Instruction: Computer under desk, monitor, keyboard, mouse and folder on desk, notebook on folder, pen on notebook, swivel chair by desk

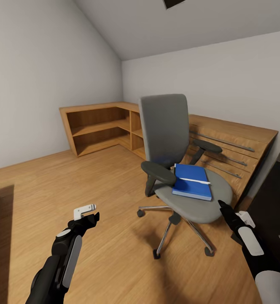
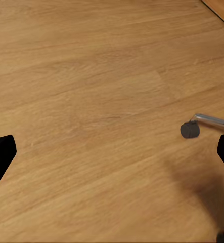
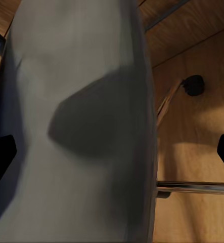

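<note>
Chair [image 1: 173, 160] stands at frame centre on the wood floor [image 1: 93, 190], in front of a wooden dresser [image 1: 237, 143]. On its seat – a blue folder [image 1: 192, 181] with a thin pale pen [image 1: 195, 180] lying across it. Desk [image 1: 279, 202] edge at right. Left gripper [image 1: 89, 213] at lower left over bare floor, jaws spread apart. Right gripper [image 1: 221, 207] just beside the seat's front edge – jaws spread too.

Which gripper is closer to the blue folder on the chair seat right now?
Right. The right gripper is at the seat's front edge, just short of the blue folder; the left gripper hangs over open floor, farther away.
</note>
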Robot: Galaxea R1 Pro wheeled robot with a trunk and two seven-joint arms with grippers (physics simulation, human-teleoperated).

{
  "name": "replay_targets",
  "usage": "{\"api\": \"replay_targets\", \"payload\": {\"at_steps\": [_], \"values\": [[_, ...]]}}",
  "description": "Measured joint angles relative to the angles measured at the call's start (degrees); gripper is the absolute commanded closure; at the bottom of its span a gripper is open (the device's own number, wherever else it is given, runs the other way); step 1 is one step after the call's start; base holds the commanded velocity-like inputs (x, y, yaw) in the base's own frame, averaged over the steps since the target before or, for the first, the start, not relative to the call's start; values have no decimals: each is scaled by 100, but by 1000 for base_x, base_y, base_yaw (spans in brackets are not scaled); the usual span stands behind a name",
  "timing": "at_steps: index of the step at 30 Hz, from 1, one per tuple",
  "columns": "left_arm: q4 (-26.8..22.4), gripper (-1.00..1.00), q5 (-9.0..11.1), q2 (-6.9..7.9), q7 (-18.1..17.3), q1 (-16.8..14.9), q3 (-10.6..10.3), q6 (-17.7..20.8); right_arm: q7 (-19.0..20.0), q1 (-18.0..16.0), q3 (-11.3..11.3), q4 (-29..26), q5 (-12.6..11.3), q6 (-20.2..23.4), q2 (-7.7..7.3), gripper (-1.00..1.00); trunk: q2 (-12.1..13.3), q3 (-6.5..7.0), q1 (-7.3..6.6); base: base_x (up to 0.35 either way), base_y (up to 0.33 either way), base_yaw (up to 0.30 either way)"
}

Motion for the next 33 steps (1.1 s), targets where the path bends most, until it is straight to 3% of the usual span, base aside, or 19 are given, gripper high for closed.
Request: {"api": "replay_targets", "payload": {"at_steps": [33], "values": [[-18,-100,0,0,0,1,1,1,15,-4,-10,-24,-10,7,-2,-100,-1,1,-3,152,12,0]]}}
